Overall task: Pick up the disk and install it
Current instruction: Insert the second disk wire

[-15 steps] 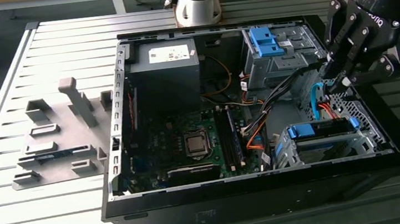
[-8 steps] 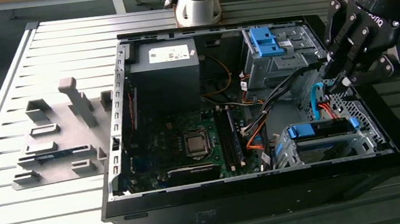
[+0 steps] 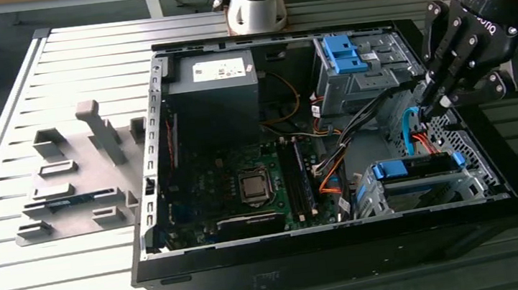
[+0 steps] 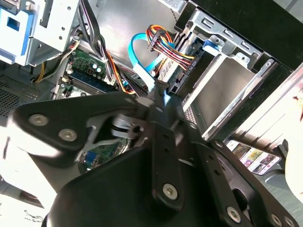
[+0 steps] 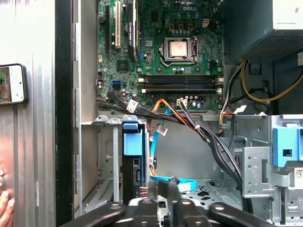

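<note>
The slatted tabletop (image 3: 67,57) carries an open computer case (image 3: 328,253) lying on its side. Taking the middle of the case as the dial in the exterior view, the grey power-supply box (image 3: 216,99) sits toward 11 o'clock and the motherboard (image 3: 234,184) toward 8 o'clock. A metal drive cage (image 3: 427,188) fills the corner at 4 o'clock, and a bare blue bracket (image 3: 344,53) stands at 1 o'clock.

The disk (image 3: 416,167) rests in that 4 o'clock cage, with its blue carrier rail across the top. In the first wrist view it shows edge-on (image 5: 133,144), and coloured wires reach its end.

The gripper (image 3: 440,106) hangs at about 3 o'clock, over the case's edge and just above a light-blue flat cable (image 3: 409,122). It is near the disk but apart from it. Its fingers are nearly closed with nothing between them, as the first wrist view (image 5: 169,182) also shows.

By my judgement the pick-up is already done: the disk lies in the cage and not in the gripper, so no grasp is needed now. A grasp would call for spread fingers and a path toward 5 o'clock. That path must clear the blue cable and the wire bundle beside the cage.
</note>
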`<move>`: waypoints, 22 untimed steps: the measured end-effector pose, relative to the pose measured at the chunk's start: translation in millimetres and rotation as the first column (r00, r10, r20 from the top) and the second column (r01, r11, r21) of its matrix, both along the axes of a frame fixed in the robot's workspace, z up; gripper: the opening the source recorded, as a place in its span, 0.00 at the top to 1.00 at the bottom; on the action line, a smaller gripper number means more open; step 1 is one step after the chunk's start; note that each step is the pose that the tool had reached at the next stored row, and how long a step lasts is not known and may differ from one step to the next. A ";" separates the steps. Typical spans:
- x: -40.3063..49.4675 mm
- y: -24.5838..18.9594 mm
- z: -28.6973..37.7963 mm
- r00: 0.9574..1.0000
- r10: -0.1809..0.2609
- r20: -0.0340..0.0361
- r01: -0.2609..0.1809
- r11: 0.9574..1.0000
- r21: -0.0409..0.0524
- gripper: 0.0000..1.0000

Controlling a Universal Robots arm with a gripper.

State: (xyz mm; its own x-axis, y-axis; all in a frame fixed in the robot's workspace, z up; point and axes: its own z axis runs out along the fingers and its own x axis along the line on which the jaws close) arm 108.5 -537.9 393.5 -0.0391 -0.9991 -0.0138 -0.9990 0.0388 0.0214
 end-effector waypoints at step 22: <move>0.0 0.2 0.0 1.000 0.000 0.000 0.000 1.000 0.000 0.53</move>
State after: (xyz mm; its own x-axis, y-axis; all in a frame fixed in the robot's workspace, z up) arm 108.5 -537.7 393.5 -0.0391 -0.9991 -0.0138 -0.9990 0.0388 0.0214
